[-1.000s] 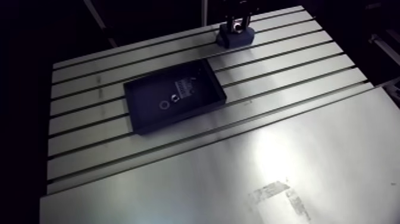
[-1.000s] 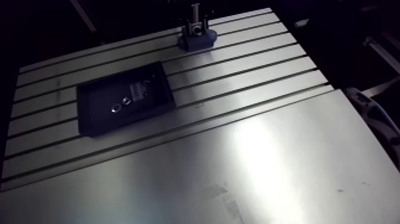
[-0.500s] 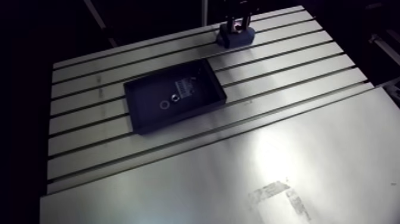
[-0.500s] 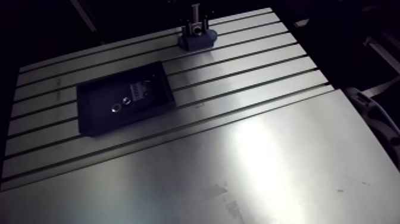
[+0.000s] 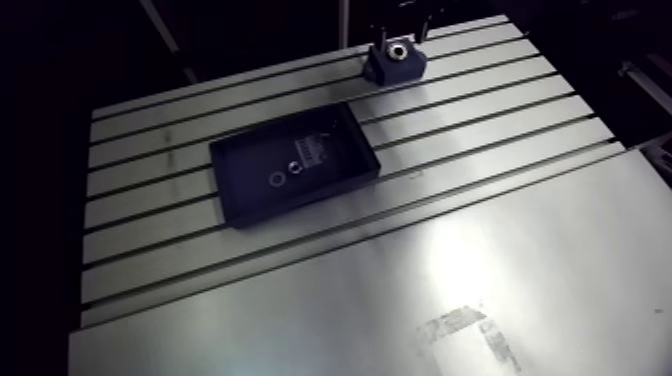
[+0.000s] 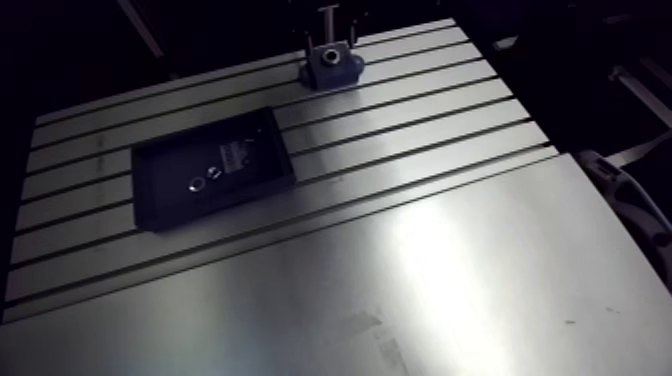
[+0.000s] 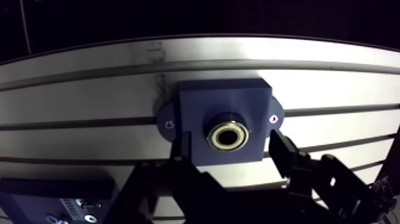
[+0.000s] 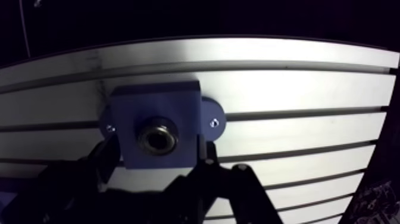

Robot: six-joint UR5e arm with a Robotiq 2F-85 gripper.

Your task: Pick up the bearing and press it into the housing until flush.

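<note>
At the far edge of the counter [image 5: 500, 250] stands the blue housing [image 7: 223, 128], with the bearing [image 7: 227, 134] sitting in its round hole, its face standing clearly proud of the block. Over it hangs the claw [image 7: 230, 144], spread wide and holding nothing, one finger to each side of the block. Nearer and to the left lies a black tray [image 5: 250, 185]. Pressing is still to be done; the next move calls for a straight downward push, then a flushness check.
</note>
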